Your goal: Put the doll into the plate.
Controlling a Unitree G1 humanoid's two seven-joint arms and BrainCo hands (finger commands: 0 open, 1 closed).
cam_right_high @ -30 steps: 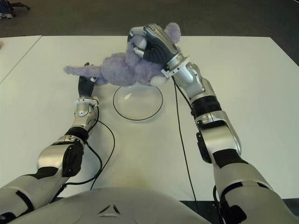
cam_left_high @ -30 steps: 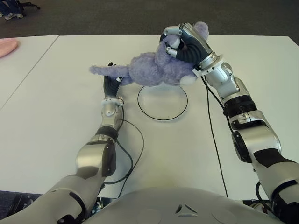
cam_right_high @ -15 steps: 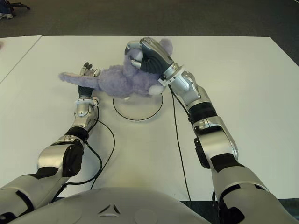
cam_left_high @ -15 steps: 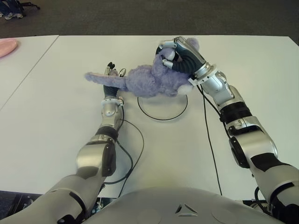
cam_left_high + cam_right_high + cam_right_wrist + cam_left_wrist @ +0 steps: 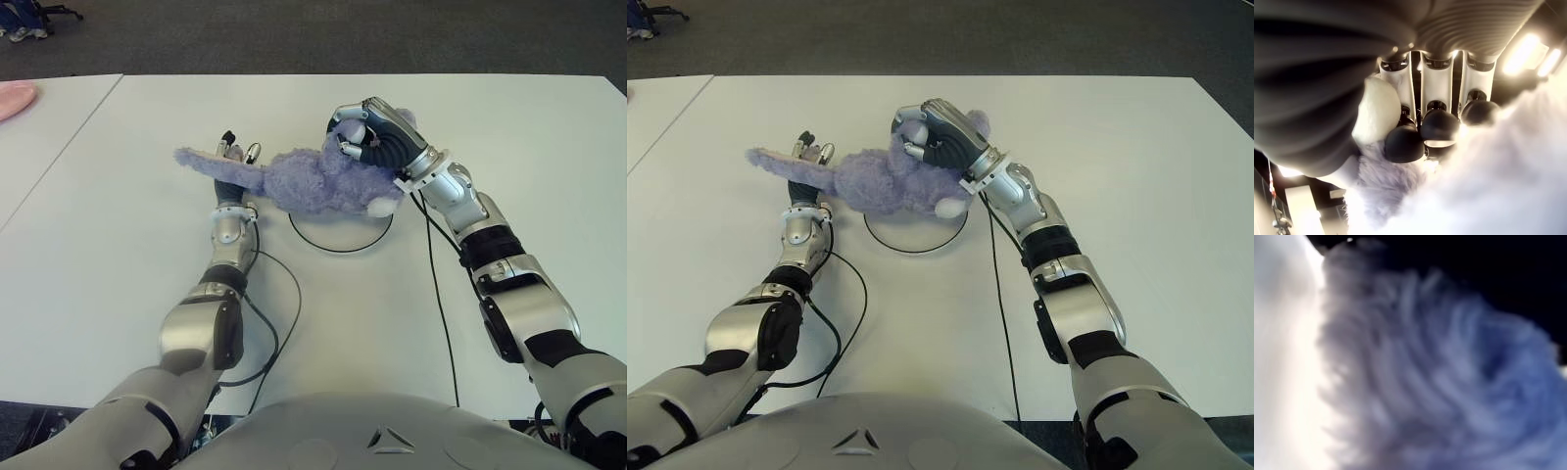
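The purple plush doll point(image 5: 312, 182) is held stretched out above the far rim of the clear, dark-rimmed plate point(image 5: 338, 252), its body hiding the plate's far part. My right hand point(image 5: 377, 138) is shut on the doll's head at the plate's far right; the right wrist view shows its fingertips point(image 5: 1435, 126) curled into the fur point(image 5: 1488, 186). Left of the plate, my left hand point(image 5: 239, 150) stands with fingers straight, open, and the doll's long limb point(image 5: 201, 161) drapes across them. Fur point(image 5: 1440, 382) fills the left wrist view.
The white table point(image 5: 509, 127) has free surface on all sides of the plate. A second table joins on the left, carrying a pink dish point(image 5: 15, 98) at its far corner. Black cables point(image 5: 284, 294) trail from both wrists across the near table.
My right hand has come down and toward me with the doll. The doll is lower now, still above the plate and over my left hand's fingers.
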